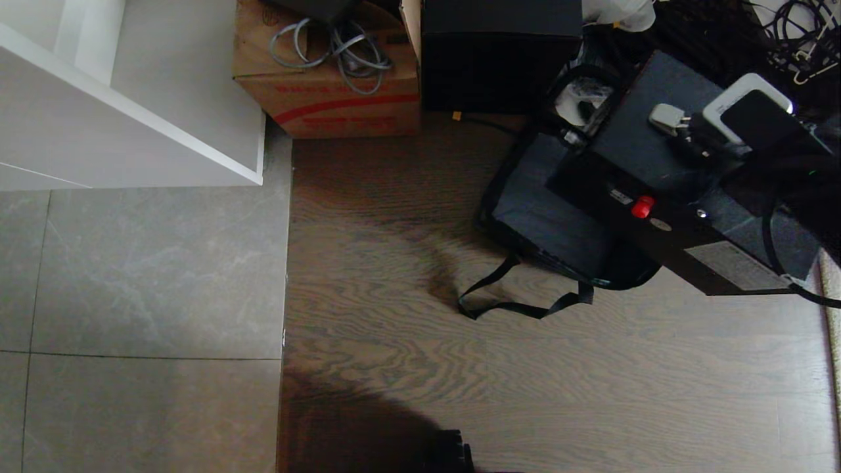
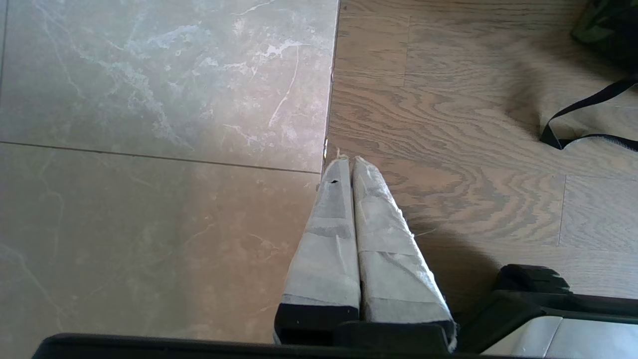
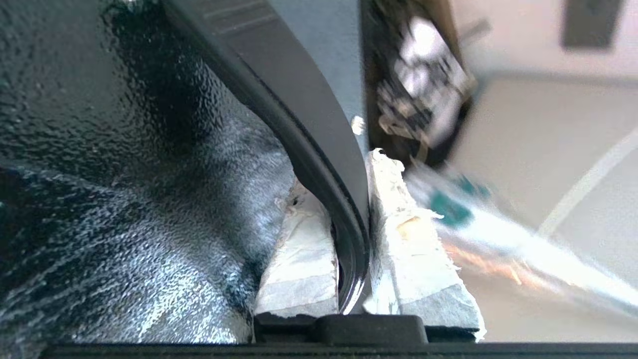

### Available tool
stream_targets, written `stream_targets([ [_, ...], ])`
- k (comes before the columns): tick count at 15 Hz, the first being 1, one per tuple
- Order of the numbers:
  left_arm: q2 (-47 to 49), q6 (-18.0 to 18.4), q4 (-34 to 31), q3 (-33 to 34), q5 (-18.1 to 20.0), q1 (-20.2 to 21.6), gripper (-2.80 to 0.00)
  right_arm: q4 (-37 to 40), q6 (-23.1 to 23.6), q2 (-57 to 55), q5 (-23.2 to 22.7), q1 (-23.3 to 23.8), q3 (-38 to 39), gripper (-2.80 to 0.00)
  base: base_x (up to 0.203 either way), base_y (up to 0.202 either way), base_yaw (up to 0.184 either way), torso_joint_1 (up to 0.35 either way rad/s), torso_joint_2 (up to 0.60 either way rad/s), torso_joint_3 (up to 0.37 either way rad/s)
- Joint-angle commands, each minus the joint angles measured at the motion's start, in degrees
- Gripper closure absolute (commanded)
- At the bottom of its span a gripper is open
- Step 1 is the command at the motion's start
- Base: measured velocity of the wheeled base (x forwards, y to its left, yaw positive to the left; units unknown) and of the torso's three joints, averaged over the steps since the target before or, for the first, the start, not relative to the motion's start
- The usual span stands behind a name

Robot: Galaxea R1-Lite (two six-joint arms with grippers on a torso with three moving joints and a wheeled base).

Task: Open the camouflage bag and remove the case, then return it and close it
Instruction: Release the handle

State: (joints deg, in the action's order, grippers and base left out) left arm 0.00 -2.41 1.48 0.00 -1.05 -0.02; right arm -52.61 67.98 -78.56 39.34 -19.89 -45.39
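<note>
Right end effector [image 3: 344,184] clamped on the black handle [image 3: 309,124] of the case [image 1: 631,144]; the band runs between the two taped fingers [image 3: 398,239] and fills the gap. Pebbled black wall of the case close alongside in the wrist view. In the head view the case is to the right, tilted, one corner over the camouflage bag [image 1: 539,210], with the arm's wrist above its upper end. A red knob [image 1: 642,206] and a pale label [image 1: 736,264] show on the case's side face. Cannot tell whether the case touches the bag or is clear of it. The bag lies on the wood floor [image 1: 407,368], right of centre, partly hidden under the case; its dark panel and black edge show. A black strap [image 1: 512,305] trails loose over the boards on the near side. Left end effector [image 2: 349,162] closed and empty, fingers pressed together, high over the seam where the grey tile floor [image 2: 149,149] meets the wood. From there the strap end and a green corner of the bag [image 2: 608,25] show, well apart from it. At the far edge of the head view: a cardboard box [image 1: 328,98] holding grey cables [image 1: 335,52], with a tall black box [image 1: 499,52] just beside it. White cabinet [image 1: 131,98] at far left over the tile.
</note>
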Motion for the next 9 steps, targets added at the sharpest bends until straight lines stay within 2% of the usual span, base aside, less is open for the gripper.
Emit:
stream_targets([
  [1,0.00,-0.03,0.02,0.52,-0.08,0.02,0.00,-0.02,0.35,2.81,0.28,4.72,0.03,0.00,0.000,0.000,0.000,0.000,0.00,0.000],
  [5,0.00,-0.03,0.02,0.45,-0.09,0.02,0.00,0.28,-1.04,2.88,0.22,15.12,0.54,0.00,0.000,0.000,0.000,0.000,0.00,0.000],
  [9,0.00,0.03,0.02,0.52,-0.09,0.02,0.00,0.17,-3.18,-2.93,0.21,21.82,0.04,0.00,0.000,0.000,0.000,0.000,0.00,0.000],
])
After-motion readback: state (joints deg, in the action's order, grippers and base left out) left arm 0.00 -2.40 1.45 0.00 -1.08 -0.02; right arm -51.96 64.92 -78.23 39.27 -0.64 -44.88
